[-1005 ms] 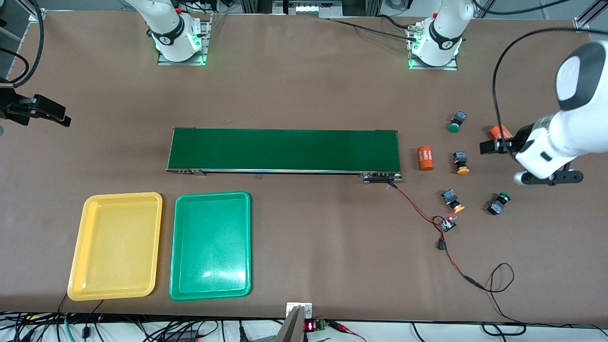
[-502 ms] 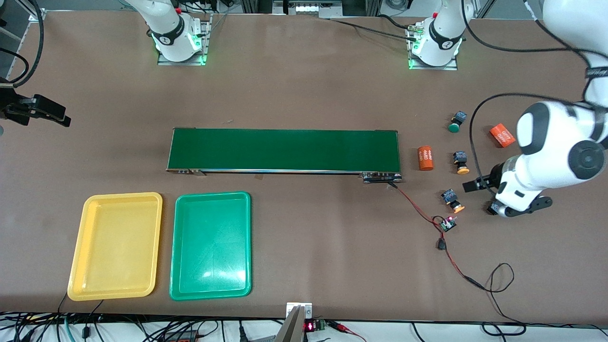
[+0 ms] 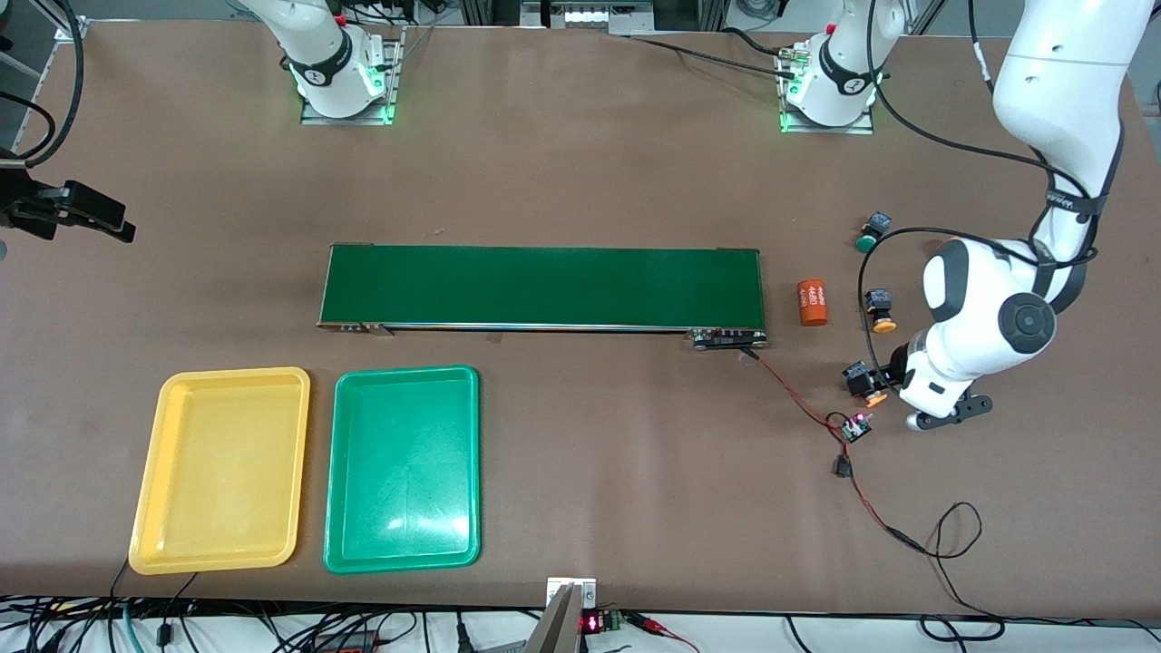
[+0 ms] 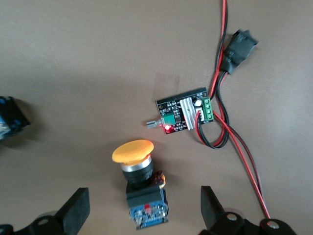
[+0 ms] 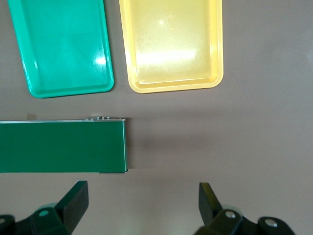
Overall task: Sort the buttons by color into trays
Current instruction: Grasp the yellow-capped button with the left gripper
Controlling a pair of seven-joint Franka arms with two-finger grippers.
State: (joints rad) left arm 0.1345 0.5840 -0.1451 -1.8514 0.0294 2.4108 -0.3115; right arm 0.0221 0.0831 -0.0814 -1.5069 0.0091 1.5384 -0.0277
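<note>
The left tool (image 4: 142, 215) hangs with fingers apart over a yellow-capped button (image 4: 139, 183) lying on the worktop (image 3: 580, 181) toward the left arm's end. Between the fingers, the button's long axis runs 12 to 6 o'clock, cap at 12. The right tool (image 5: 142, 208) waits, fingers spread, holding nothing.

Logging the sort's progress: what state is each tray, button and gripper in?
Yellow tray: empty.
Green tray: empty.
Yellow-capped button: on the table, on its side, between the open left gripper fingers, ungripped.
Right gripper: open, holding nothing, waiting.
</note>
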